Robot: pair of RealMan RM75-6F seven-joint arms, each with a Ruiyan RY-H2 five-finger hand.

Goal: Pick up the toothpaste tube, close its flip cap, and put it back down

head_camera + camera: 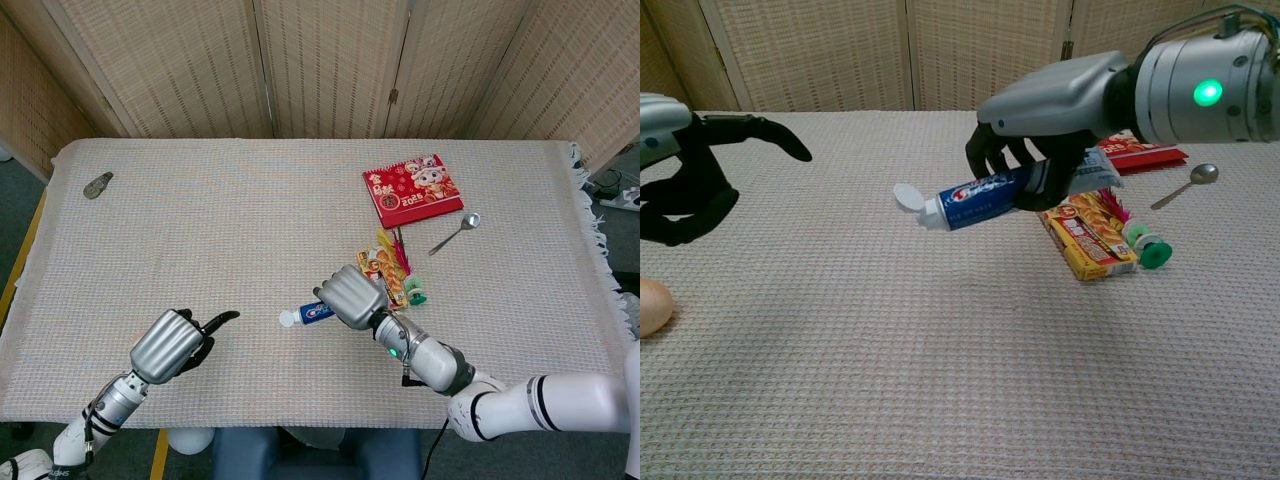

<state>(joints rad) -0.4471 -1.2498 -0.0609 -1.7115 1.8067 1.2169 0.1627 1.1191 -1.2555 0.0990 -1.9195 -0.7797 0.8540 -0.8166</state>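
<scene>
My right hand [352, 297] [1055, 115] grips the blue and white toothpaste tube [314, 313] [976, 197] by its rear half and holds it above the cloth, nozzle pointing to the left and slightly down. The white flip cap [908, 196] hangs open at the nozzle end. My left hand [172, 344] [678, 178] hovers to the left of the tube and holds nothing. One of its fingers [765, 131] is stretched toward the tube while the others curl loosely. A clear gap separates it from the cap.
A snack packet [380, 277] and a green-capped item [1153, 253] lie just right of my right hand. A red booklet [411, 189] and a spoon [456, 232] lie further back. An egg [650, 305] sits at front left; a grey stone [97, 185] lies far left.
</scene>
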